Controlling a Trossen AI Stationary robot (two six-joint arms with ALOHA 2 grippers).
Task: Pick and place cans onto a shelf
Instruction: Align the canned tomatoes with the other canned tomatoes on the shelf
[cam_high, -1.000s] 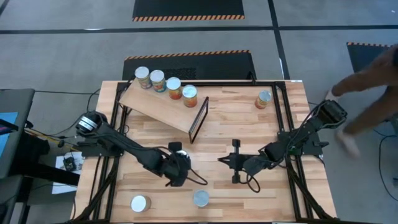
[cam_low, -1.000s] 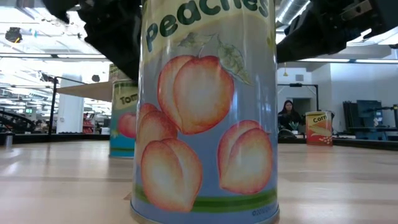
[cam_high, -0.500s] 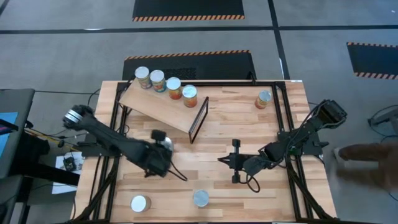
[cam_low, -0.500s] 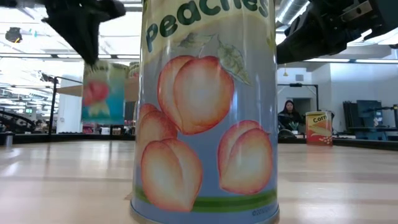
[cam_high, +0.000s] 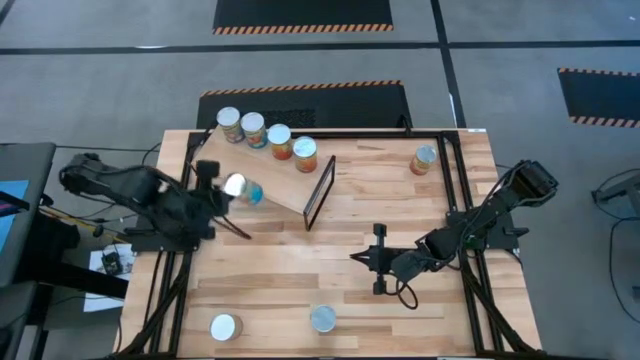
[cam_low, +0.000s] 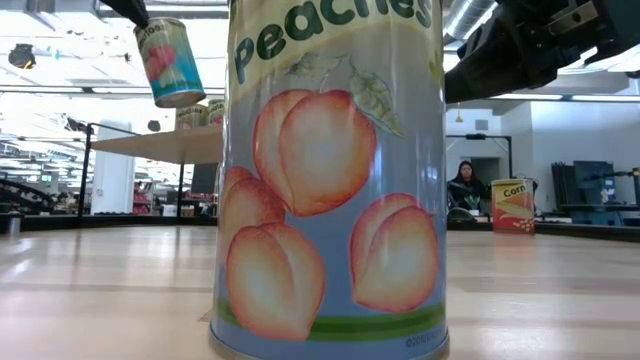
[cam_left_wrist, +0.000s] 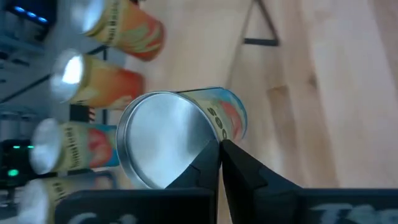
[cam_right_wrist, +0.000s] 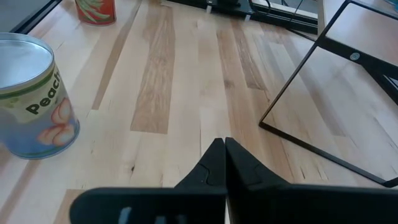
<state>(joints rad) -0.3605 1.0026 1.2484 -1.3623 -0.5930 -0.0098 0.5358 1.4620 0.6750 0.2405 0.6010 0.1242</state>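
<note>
My left gripper (cam_high: 226, 192) is shut on a blue-labelled can (cam_high: 245, 190), held high over the near edge of the slanted plywood shelf (cam_high: 270, 182). The can also shows tilted in the low view (cam_low: 168, 62). Several cans (cam_high: 266, 135) stand in a row on the shelf's far edge, and its black frame (cam_high: 319, 192) is at the right end. My right gripper (cam_high: 358, 258) is shut and empty, low over the table's middle. Two cans (cam_high: 225, 327) (cam_high: 323, 319) stand near the front edge, and one (cam_high: 424, 160) at the far right. My left gripper pinches the can at the rim of its silver lid (cam_left_wrist: 213, 142), one finger on the lid side and one on the labelled wall. The can is lifted clear and tilted, with its lid (cam_high: 235, 184) turned toward the gripper and its body toward the table's right.
The peaches can (cam_low: 330, 180) near the front edge fills the low view and shows beside my right gripper in its wrist view (cam_right_wrist: 31, 96). Black frame rails (cam_high: 455, 200) run along the table's sides. Bare wood (cam_high: 380, 200) lies between the shelf and the far-right can.
My left gripper has risen from the table's middle with the blue can and gone left and toward the far edge, to the shelf. The can, upright on the table a second ago, is now lifted clear and tipped. A person's legs at the right have left the view.
</note>
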